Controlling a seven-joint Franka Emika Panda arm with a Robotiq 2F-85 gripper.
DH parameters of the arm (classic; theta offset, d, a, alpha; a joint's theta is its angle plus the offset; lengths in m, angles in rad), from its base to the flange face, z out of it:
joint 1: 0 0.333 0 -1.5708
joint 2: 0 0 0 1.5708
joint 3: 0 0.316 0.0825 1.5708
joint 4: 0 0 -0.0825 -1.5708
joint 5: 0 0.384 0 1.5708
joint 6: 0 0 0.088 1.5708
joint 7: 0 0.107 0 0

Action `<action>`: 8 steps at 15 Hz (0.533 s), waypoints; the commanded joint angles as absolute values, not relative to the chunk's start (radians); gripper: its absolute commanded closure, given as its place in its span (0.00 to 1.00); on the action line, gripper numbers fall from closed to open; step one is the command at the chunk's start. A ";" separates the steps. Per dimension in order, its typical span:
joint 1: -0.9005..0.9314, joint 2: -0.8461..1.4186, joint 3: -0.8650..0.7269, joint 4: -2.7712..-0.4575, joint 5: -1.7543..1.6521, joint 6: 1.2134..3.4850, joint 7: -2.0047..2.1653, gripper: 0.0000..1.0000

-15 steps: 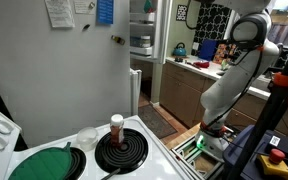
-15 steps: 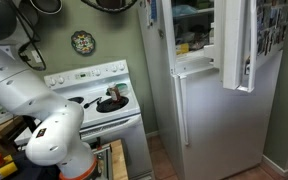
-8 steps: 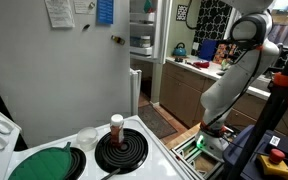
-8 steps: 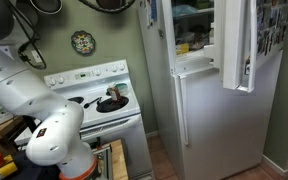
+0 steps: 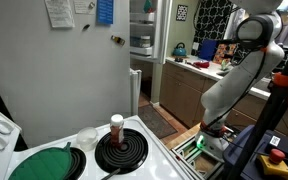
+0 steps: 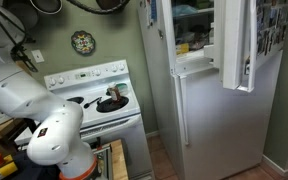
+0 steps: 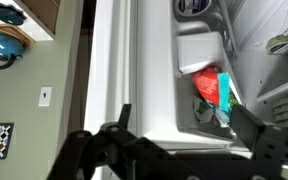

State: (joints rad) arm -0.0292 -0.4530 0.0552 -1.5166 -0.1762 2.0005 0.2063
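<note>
In the wrist view the tool (image 7: 174, 140) hangs with jaws spread and empty along the frame's lower edge, nearest the open fridge door (image 7: 134, 60), whose shelf bin at centre right holds a red packet (image 7: 209, 85), so any approach wants slow, square alignment.

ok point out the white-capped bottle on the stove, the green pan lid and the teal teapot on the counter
white-capped bottle (image 5: 116, 127): exterior view, on its body, standing on the black coil burner
green pan lid (image 5: 44, 163): exterior view, middle of its top face
teal teapot (image 5: 180, 48): exterior view, on its round belly
</note>
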 commanded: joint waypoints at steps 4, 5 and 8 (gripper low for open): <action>-0.003 -0.614 -0.019 -1.851 -0.026 2.113 0.120 0.00; -0.020 -0.622 -0.010 -1.883 -0.035 2.118 0.137 0.00; -0.036 -0.576 0.004 -1.830 -0.051 2.096 0.147 0.00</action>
